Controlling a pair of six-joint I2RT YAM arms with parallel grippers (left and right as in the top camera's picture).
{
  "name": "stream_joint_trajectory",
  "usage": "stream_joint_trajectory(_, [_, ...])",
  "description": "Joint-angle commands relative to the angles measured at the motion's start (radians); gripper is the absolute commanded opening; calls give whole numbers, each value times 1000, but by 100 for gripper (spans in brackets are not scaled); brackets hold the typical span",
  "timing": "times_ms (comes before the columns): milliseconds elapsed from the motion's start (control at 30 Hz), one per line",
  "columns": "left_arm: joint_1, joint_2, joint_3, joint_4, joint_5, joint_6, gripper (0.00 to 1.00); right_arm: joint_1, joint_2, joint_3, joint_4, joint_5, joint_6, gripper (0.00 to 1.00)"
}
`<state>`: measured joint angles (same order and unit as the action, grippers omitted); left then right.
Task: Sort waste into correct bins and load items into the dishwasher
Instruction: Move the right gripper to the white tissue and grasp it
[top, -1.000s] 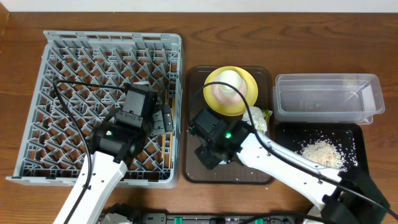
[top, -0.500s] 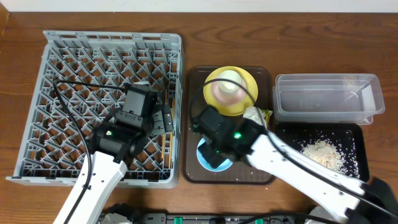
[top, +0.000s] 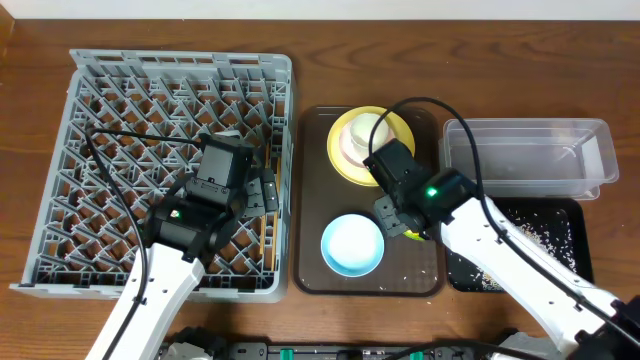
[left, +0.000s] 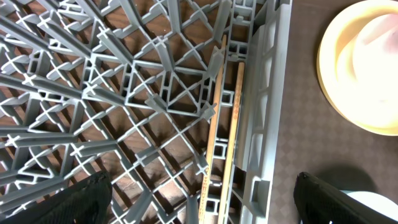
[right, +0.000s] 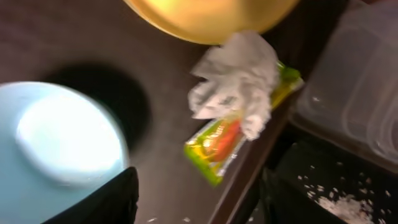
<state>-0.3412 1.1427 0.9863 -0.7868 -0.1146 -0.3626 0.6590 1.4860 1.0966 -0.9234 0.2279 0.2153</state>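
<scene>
Leaving the light blue bowl (top: 352, 245), right gripper (right: 199, 202) moved over tissue (right: 239, 81).

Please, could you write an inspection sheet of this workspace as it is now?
Surface: wooden table, brown tray on it.
Job's things: chopsticks in rack; blue bowl, plate with small bowl on tray; tissue over wrapper beside plate; crumbs in black tub; clear tub behind it.
Clutter: nothing seen.
Grippers: left gripper open over rack; right gripper open over wrapper.
Cables: black left cable over rack, right cable over plate.
Surroundings: pale wall along far edge.
</scene>
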Motion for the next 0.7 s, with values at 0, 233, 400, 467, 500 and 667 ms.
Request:
stream_joint_trajectory(0, [4,-2,11,-2,-12,2,95,-15,16,-98,106,82,-64,62])
stream_joint_trajectory(233, [4,-2,11,-2,-12,2,94,-14,19,-257,373,82,-135,72])
stream_joint_trajectory(400, [4,-2,11,-2,-12,2,94,-15,19,-328,501,84,-185,76])
stream_joint_trajectory(467, [4,-2,11,-2,-12,2,95,-17,19,-345,539,100,-234,76])
stream_joint_trajectory(500, [4,-2,11,-2,-12,2,94,-18,19,-352,556,119,-248,77])
stream_joint_trajectory(667, [4,-2,11,-2,-12,2,94,-34,20,-374,588,194,-258,80])
